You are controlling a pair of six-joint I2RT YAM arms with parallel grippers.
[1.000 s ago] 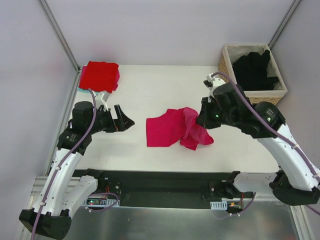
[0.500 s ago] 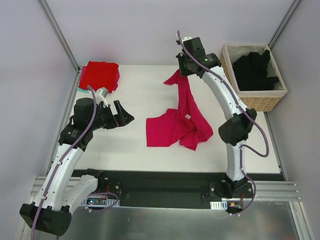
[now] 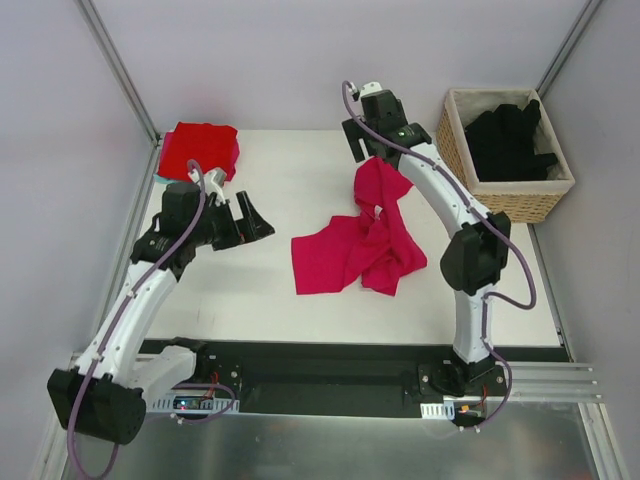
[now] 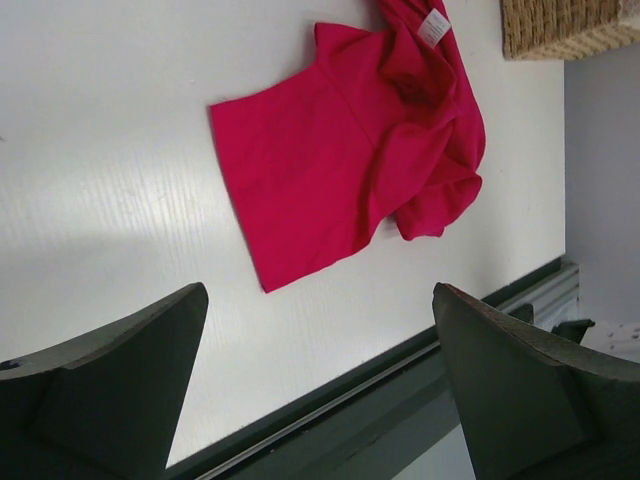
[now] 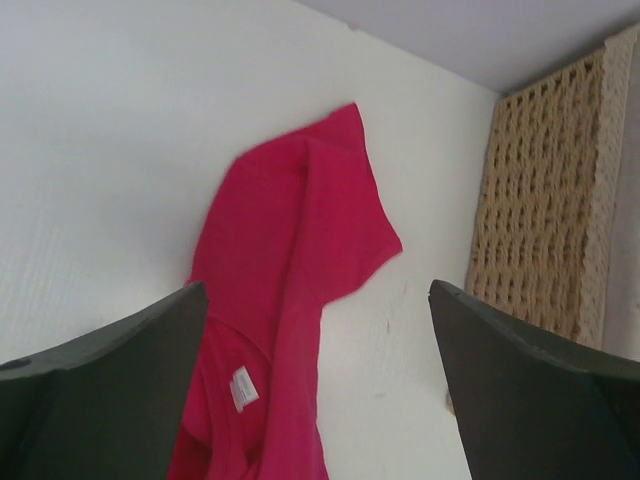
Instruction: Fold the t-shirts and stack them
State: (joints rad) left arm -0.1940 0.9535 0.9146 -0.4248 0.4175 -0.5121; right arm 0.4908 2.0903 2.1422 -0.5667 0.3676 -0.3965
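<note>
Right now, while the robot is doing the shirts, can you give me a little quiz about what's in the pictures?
1. True or false: the right gripper is clamped on the pink t-shirt.
2. Where are the black t-shirts? A: in the wicker basket. B: on a shelf. C: on a chair.
3. Fill the gap: the folded red t-shirt lies at the table's far ____ corner.
Key: 1 false, its jaws stand open above the shirt. 2 A. 3 left.
</note>
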